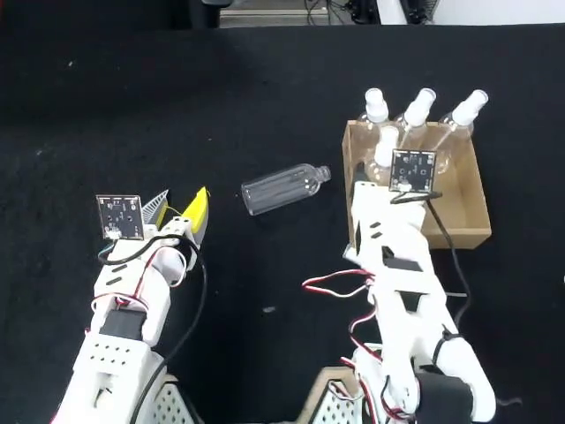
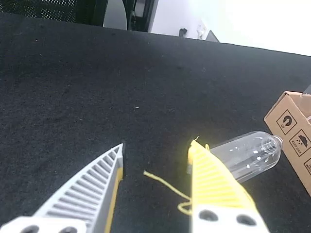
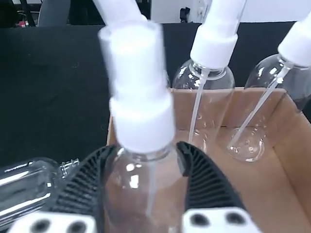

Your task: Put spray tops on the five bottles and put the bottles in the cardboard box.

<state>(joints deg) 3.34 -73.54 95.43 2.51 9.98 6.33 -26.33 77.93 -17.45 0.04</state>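
High view: right claw (image 3: 146,149) clamps a capped bottle (image 3: 141,182) at the box (image 1: 466,212), release likely next; left claw (image 1: 184,196), spread, faces the last, uncapped bottle (image 1: 284,187).

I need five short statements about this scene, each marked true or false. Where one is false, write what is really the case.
1. The clear plastic bottle lying on the black table has no spray top. True.
2. The left gripper holds a white spray top. False: it is open and empty.
3. Three clear bottles with white spray tops stand in the brown cardboard box. True.
4. The right gripper is empty. False: it is shut on a fourth topped bottle at the box.
5. The lying bottle is inside the box. False: it lies on the table beside it.
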